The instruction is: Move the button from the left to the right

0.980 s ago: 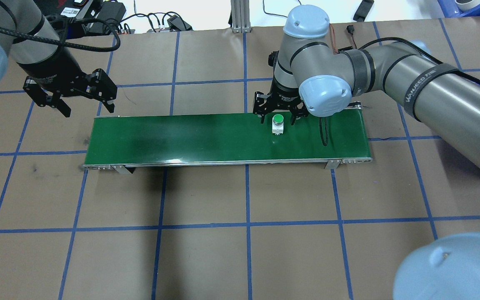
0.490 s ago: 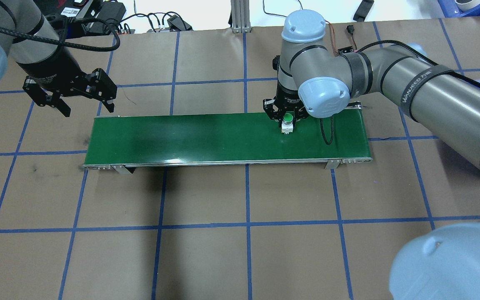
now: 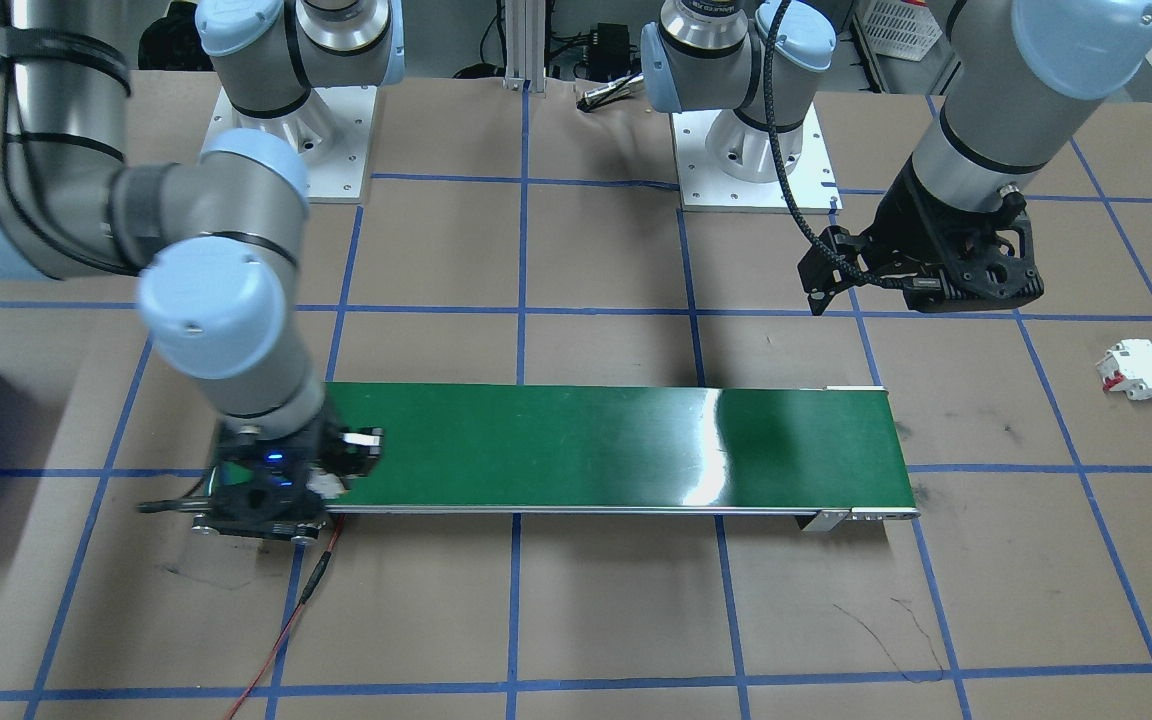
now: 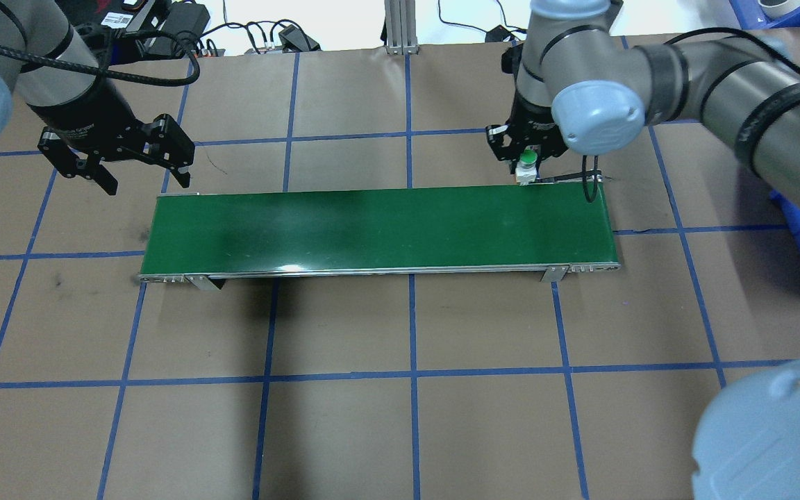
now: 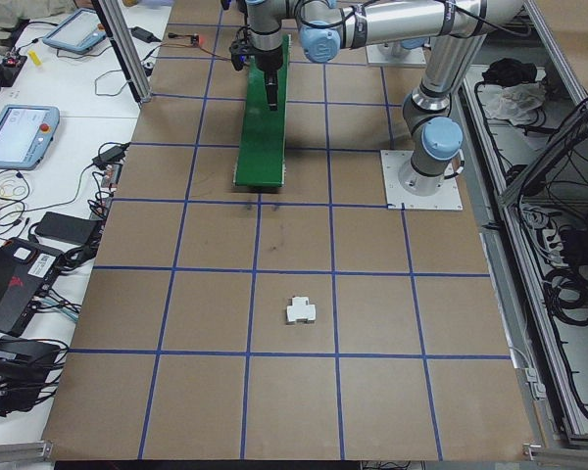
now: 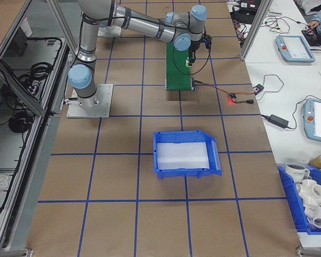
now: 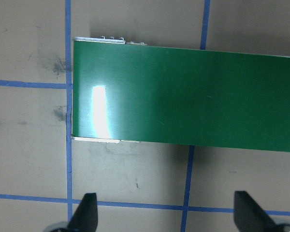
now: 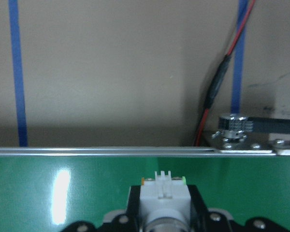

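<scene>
1. The right gripper (image 4: 526,158) is closed on the button (image 4: 526,167), its fingers pressed against the button's two sides.
2. The button is held in the air above the far edge of the green belt (image 4: 379,226), near the belt's right end in the overhead view (green cap up, pale body below).
3. The right wrist view shows the button's white body (image 8: 164,199) between the black fingers, with green belt beneath it and the belt's metal rail (image 8: 101,151) just beyond.
4. A red and black wire (image 8: 217,92) runs over the bench (image 4: 400,430) past the rail, beside a small metal roller (image 8: 235,123).
5. The left gripper (image 4: 139,167) hangs open beyond the belt's left end, holding nothing; its wrist view shows both fingertips (image 7: 87,212) spread wide over brown paper and blue tape lines.
6. A white breaker with a red switch (image 3: 1134,369) lies on the bench well apart from the belt, on the robot's left.
7. A blue bin (image 6: 186,154) stands on the bench to the robot's right, away from the belt.
</scene>
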{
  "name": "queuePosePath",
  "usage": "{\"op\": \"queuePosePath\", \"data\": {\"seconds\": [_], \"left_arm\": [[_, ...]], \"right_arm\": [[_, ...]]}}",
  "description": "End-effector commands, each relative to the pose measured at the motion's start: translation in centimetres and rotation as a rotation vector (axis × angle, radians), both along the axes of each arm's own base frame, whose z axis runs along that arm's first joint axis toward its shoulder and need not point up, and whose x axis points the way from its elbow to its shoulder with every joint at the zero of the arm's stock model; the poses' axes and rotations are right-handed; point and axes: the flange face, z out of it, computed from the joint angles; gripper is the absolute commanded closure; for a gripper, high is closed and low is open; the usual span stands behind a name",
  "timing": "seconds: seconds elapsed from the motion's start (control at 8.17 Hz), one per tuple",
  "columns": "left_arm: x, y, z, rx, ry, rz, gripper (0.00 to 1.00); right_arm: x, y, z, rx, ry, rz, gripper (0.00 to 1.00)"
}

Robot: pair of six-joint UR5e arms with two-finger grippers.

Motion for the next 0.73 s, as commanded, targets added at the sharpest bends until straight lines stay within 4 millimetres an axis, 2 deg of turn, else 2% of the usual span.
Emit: {"op": "queuePosePath", "data": {"seconds": [0.0, 0.12, 0.24, 0.37, 0.49, 0.61], "left_arm": [[0.0, 0.0, -0.1, 0.0, 0.0, -0.001, 0.0], [0.0, 0.0, -0.1, 0.0, -0.001, -0.001, 0.0], [0.0, 0.0, -0.1, 0.0, -0.002, -0.001, 0.0], [0.0, 0.0, -0.1, 0.0, 0.0, 0.001, 0.0], [0.2, 0.0, -0.1, 0.0, 0.0, 0.004, 0.0], [0.2, 0.0, -0.1, 0.0, 0.0, 0.004, 0.0]], "right_arm": [[-13.3, -0.3, 7.1, 0.005, 0.007, 0.008, 1.0], [-19.9, -0.3, 8.9, 0.01, 0.02, 0.014, 1.0], [-27.1, 0.6, 10.2, 0.024, 0.023, 0.019, 1.0], [-33.5, 2.4, 10.3, 0.047, 0.013, 0.03, 1.0], [-38.9, 3.9, 10.6, 0.043, 0.013, 0.032, 1.0], [-42.7, 5.4, 10.6, 0.04, 0.012, 0.009, 1.0]]}}
